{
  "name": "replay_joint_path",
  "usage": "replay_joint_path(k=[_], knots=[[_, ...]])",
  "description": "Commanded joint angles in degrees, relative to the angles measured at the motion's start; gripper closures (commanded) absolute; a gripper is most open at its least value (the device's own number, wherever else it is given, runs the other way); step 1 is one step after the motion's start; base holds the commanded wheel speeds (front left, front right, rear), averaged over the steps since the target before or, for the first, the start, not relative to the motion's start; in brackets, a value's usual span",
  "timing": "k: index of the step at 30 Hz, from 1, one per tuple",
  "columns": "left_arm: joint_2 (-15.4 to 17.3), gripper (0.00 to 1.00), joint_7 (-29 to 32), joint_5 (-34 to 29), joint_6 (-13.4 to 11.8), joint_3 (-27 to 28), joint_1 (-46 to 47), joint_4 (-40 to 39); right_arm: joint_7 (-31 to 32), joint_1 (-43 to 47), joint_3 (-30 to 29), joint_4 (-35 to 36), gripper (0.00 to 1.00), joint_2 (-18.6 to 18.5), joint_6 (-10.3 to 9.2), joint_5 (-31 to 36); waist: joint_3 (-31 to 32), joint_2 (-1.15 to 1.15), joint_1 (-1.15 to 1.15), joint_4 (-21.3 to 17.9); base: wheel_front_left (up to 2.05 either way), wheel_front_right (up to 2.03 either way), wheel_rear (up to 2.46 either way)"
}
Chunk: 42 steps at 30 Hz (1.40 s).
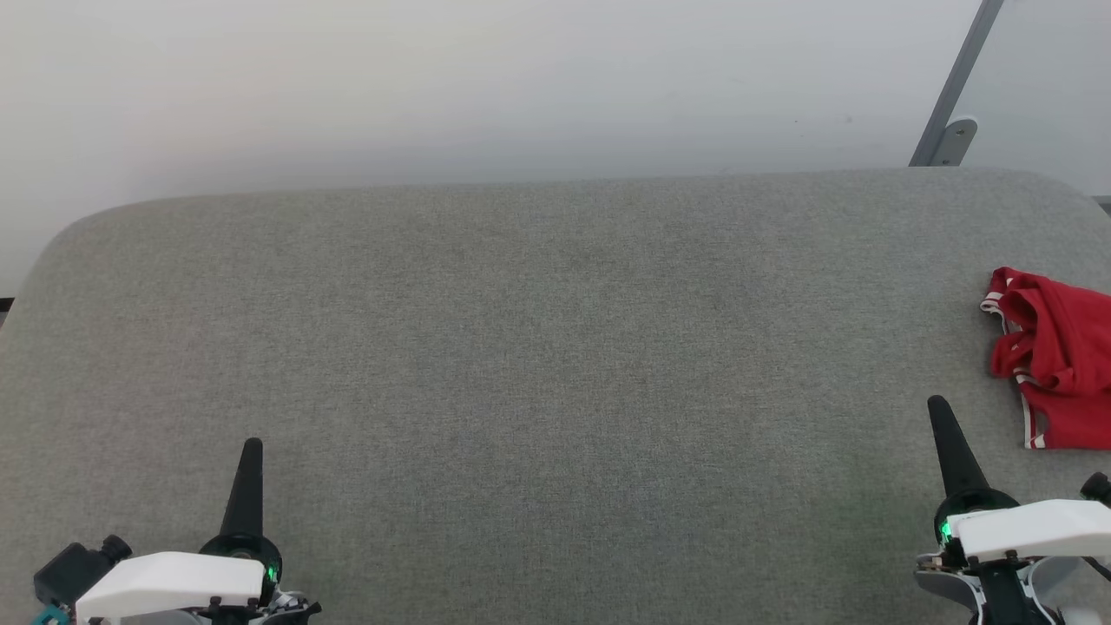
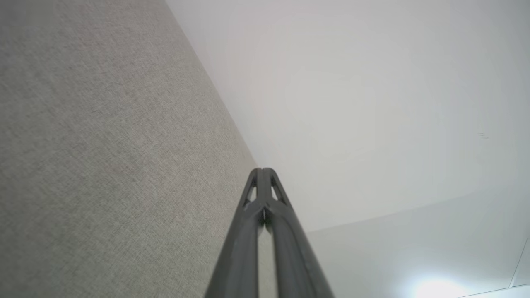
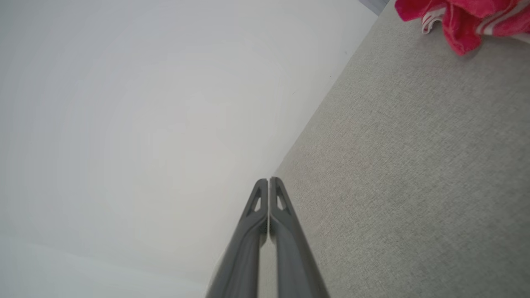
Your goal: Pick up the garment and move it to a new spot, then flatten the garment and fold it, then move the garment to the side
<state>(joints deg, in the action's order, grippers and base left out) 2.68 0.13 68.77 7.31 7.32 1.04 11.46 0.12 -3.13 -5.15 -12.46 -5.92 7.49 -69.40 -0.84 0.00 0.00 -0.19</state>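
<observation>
The garment is a crumpled red heap with red-and-white striped trim, lying at the right edge of the grey table and cut off by the head view's border. In the right wrist view the garment sits at the top right corner. My right gripper hovers over the table just left of and nearer than the heap, fingers pressed together and empty; the same gripper shows closed tips. At the lower left my left gripper is shut and empty too, far from the garment, its tips together.
The fabric-covered table has rounded far corners and a far edge against a pale wall. A grey slanted metal post with a bracket stands behind the table's right corner.
</observation>
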Motion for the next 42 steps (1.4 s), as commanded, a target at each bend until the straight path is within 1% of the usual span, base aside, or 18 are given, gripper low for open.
replay_joint_path(k=[1,23,42], knots=[[0.36,1.00,0.47,1.97,0.19,-0.09,1.40,-0.20,0.51,-1.27,-0.15,0.24,1.00,0.06,0.01,-1.61,0.02,0.00,0.00,0.01,0.00,0.00,0.00],[0.35,1.00,3.40,12.40,0.24,-0.42,3.44,1.15,3.48,-2.31,-0.81,-0.60,1.00,1.54,0.00,-11.81,0.29,0.00,0.00,0.09,0.00,0.00,0.00],[0.32,1.00,5.48,19.62,0.29,-0.64,4.83,2.11,5.56,-3.01,-1.29,-1.29,1.00,2.60,0.00,-18.89,0.51,0.00,0.00,0.15,0.00,0.00,0.00]])
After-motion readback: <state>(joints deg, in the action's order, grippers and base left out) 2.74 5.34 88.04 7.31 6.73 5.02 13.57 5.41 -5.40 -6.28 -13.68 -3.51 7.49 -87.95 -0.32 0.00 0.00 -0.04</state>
